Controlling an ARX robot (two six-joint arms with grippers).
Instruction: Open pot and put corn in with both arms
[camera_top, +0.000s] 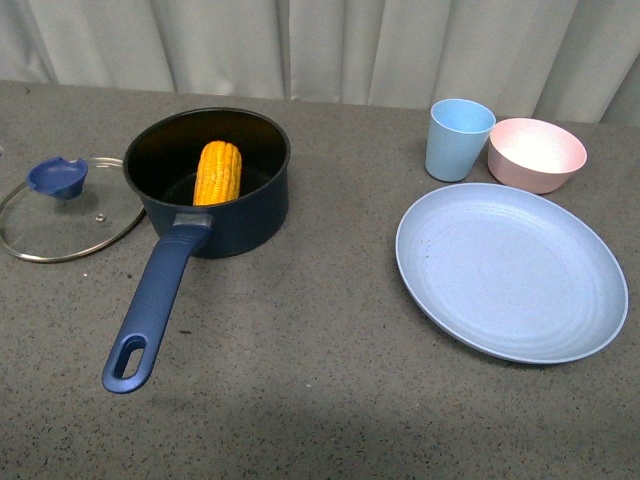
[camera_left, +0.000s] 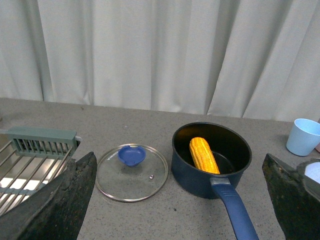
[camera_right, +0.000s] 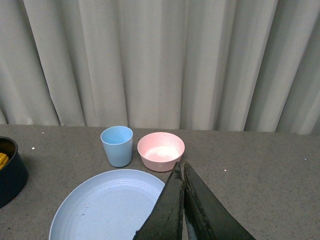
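Observation:
The navy-blue pot (camera_top: 250, 215) stands uncovered at the left of the table, its long handle (camera_top: 150, 310) pointing toward the front. The yellow corn (camera_top: 219, 172) lies inside it, leaning on the wall. The pot (camera_left: 192, 175) and the corn (camera_left: 204, 155) also show in the left wrist view. The glass lid (camera_top: 60, 215) with its blue knob lies flat on the table left of the pot. My left gripper (camera_left: 180, 200) is open and empty, back from the pot and lid. My right gripper (camera_right: 182, 167) is shut and empty, above the blue plate's edge. No arm shows in the front view.
A large light-blue plate (camera_top: 510, 270) lies at the right. A light-blue cup (camera_top: 458, 138) and a pink bowl (camera_top: 537, 154) stand behind it. A metal dish rack (camera_left: 30, 160) with a green part stands left of the lid. A white curtain hangs behind the table.

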